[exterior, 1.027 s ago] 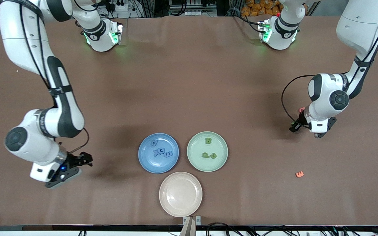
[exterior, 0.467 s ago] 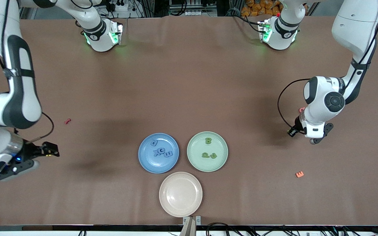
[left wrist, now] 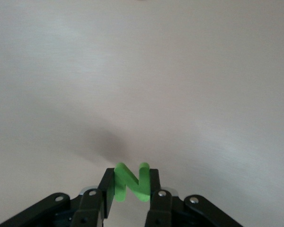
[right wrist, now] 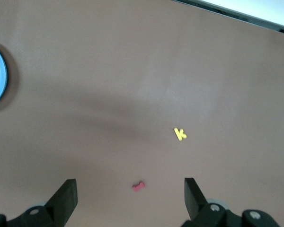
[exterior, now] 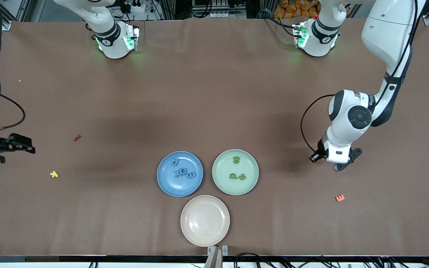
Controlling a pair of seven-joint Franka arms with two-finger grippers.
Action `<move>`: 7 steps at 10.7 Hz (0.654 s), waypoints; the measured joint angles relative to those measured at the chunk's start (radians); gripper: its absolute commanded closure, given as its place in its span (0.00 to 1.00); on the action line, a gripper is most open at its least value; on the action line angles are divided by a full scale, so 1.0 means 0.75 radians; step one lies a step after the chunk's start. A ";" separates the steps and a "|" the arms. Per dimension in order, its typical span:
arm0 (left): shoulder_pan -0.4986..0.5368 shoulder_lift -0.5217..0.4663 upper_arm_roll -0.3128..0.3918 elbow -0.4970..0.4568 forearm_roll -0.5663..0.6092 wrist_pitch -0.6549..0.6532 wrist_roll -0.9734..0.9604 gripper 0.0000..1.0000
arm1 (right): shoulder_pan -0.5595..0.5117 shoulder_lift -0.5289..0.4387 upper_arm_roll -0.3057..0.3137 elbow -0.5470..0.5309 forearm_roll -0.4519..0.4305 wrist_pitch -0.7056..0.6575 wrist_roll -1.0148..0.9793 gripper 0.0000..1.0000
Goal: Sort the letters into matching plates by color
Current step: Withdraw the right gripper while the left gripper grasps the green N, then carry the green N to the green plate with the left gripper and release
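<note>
The blue plate holds several blue letters. The pale green plate beside it holds three green letters. My left gripper is over bare table toward the left arm's end from the green plate. In the left wrist view it is shut on a bright green letter N, held upright between the fingers. The N is hidden in the front view. My right gripper is open and empty over the right arm's end of the table, its jaws wide apart.
A beige plate lies nearer the front camera than the two plates. A yellow letter and a red piece lie toward the right arm's end, also in the right wrist view. An orange E lies toward the left arm's end.
My right arm has swung out toward its end of the table, uncovering the red and yellow letters. My left gripper has moved toward the green plate with the N.
</note>
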 measured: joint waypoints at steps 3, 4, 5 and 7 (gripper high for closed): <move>-0.109 0.015 -0.002 0.098 0.000 0.000 -0.002 1.00 | 0.007 -0.140 0.007 -0.002 -0.052 -0.138 0.198 0.00; -0.138 0.019 -0.007 0.119 0.000 0.000 -0.002 1.00 | 0.011 -0.181 0.011 -0.002 -0.054 -0.182 0.254 0.00; -0.155 0.023 -0.025 0.136 -0.018 0.000 -0.012 1.00 | 0.019 -0.221 0.014 -0.002 -0.056 -0.227 0.310 0.00; -0.168 0.044 -0.091 0.163 -0.037 0.000 -0.095 1.00 | 0.046 -0.300 0.015 -0.002 -0.057 -0.313 0.439 0.00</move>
